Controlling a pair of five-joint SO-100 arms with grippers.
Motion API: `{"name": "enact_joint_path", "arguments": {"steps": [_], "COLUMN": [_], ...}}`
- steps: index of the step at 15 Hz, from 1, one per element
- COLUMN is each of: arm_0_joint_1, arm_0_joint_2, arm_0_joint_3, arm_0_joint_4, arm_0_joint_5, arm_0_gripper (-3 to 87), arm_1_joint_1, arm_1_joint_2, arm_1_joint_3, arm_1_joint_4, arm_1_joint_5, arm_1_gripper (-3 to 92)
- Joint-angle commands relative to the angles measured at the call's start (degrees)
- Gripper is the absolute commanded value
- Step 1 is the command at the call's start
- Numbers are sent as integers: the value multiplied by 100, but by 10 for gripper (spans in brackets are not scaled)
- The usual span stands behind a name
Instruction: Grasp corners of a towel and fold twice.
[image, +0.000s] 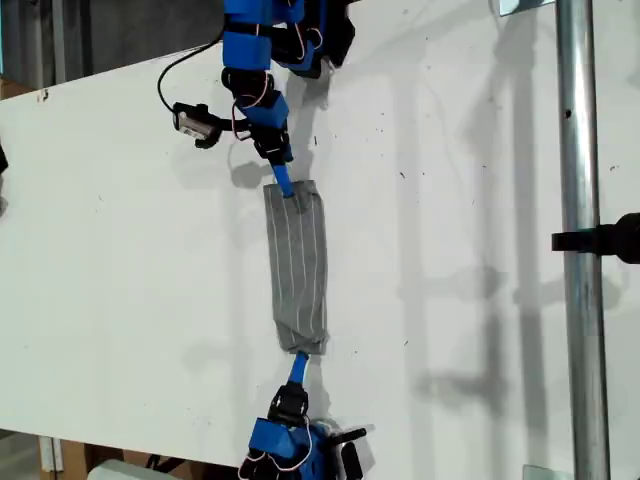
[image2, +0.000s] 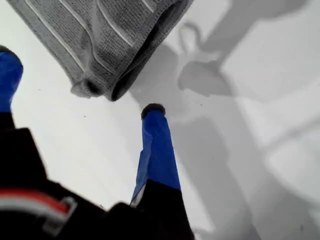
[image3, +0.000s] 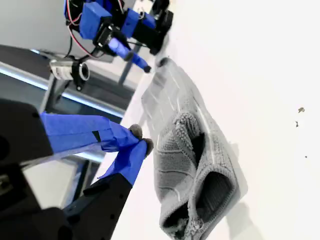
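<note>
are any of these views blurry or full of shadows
Exterior view: sharp, with soft grey arm shadows across the white table to that view's right of the towel. First wrist view: towel crisp, my first gripper close and slightly soft, large shadows on the table. Second wrist view: my second gripper and the background are blurred, while the towel's weave is clear.

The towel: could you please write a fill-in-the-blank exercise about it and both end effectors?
The grey towel lies on a ___ table.
My first end effector is ___, holding nothing.
My second end effector is ___, its tips together beside the towel.
Missing words: white; open; shut.
</note>
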Motion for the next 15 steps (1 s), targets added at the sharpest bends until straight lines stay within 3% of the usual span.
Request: {"name": "enact_joint_path", "arguments": {"steps": [1,11,12,13,15], "arm_0_joint_1": [114,132,132,132,132], "arm_0_joint_2": [35,35,35,35,35], "arm_0_joint_3": [-158,-308,-299,-299,-316], "arm_0_joint_4": [-70,97,105,114,132], "arm_0_joint_5": [0,35,35,35,53], "arm_0_gripper": [-26,-26,-26,-26,-26], "arm_1_joint_1": [44,-264,-308,-334,-343], "arm_1_joint_2": [-1371,-3551,-3691,-3595,-2839], "arm_1_joint_3": [-756,-2118,-2382,-2602,-2892], "arm_1_joint_4": [-686,-2681,-2443,-1819,97], "arm_1_joint_5": [70,132,97,149,105], "arm_1_gripper": [465,391,270,9,-1]}}
